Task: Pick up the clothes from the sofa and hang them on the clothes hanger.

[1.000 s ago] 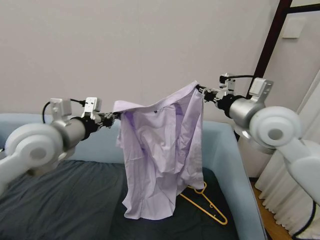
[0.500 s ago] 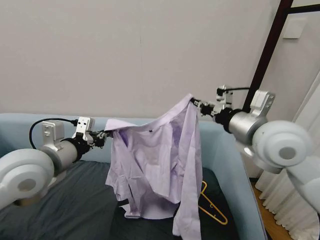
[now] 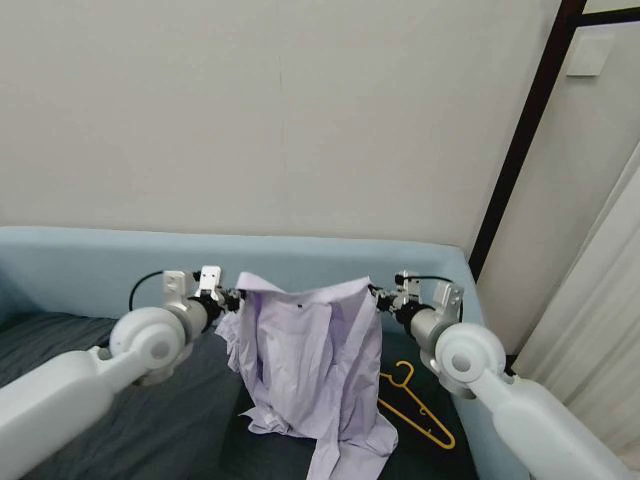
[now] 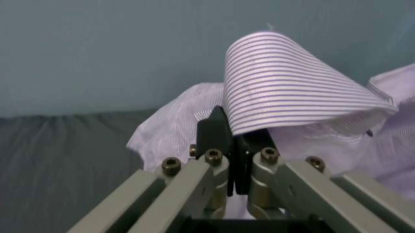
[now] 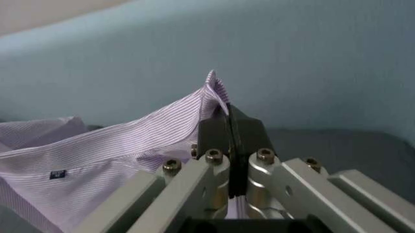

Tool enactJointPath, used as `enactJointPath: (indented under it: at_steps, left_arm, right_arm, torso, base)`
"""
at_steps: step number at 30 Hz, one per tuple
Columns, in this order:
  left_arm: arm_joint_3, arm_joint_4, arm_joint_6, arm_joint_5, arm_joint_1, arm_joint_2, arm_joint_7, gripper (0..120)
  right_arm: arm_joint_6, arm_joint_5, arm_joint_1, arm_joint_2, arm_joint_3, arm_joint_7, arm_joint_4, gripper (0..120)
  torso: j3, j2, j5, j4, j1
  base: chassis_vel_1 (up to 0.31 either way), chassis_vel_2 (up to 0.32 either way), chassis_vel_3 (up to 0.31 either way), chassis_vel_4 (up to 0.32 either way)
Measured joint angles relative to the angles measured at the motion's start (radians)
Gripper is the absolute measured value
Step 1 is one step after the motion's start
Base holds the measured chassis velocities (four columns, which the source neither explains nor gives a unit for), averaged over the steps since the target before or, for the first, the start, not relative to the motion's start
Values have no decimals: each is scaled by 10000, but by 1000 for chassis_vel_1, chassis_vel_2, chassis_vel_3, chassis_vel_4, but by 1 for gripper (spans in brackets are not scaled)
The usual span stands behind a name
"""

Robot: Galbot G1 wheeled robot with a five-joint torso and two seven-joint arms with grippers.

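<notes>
White rounded arms (image 3: 60,400), silver wrists (image 3: 192,315), black cables (image 3: 145,283), grey-linked left end effector (image 4: 233,137), brass screws (image 4: 214,156)

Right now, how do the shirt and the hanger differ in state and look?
The shirt is held up by its top edge between the left gripper and the right gripper, both shut on it; the hanger lies flat on the sofa, untouched. The shirt is lilac striped cloth, draping and crumpled; the hanger is a thin, rigid yellow frame. Both sit toward the sofa's right end, side by side.
</notes>
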Motion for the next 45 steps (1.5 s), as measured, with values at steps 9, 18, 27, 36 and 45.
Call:
enactJointPath:
  at_steps: [9, 18, 27, 36, 45]
  left_arm:
    - [-475, 239, 22, 577, 1151, -225, -125, 0]
    - [-943, -170, -35, 633, 1809, -60, -295, 0]
    - [-1004, -206, -96, 575, 2017, -232, -472, 0]
    - [-892, -50, -77, 448, 2042, -671, -651, 0]
    - [-853, 75, -72, 383, 2039, -889, -698, 0]
  right_arm:
    - [-28, -253, -355, 709, -153, -140, -969, 0]
    - [-66, -475, -144, 1133, -580, -193, -1613, 0]
    - [-108, -861, 38, 1171, -728, -369, -2030, 14]
    - [-110, -792, 155, 998, -122, -426, -2353, 46]
    - [22, -2549, -377, -331, -201, -2634, -3408, 82]
  torso:
    - [-2, 1, -1, 6, -3]
    - [-2, 1, -2, 6, -3]
    - [-2, 1, -1, 4, -3]
    - [-2, 2, 0, 3, -3]
    - [-2, 2, 1, -1, -3]
  base:
    - [0, 0, 0, 0]
    - [0, 0, 0, 0]
    - [0, 0, 0, 0]
    - [0, 0, 0, 0]
    - [0, 0, 0, 0]
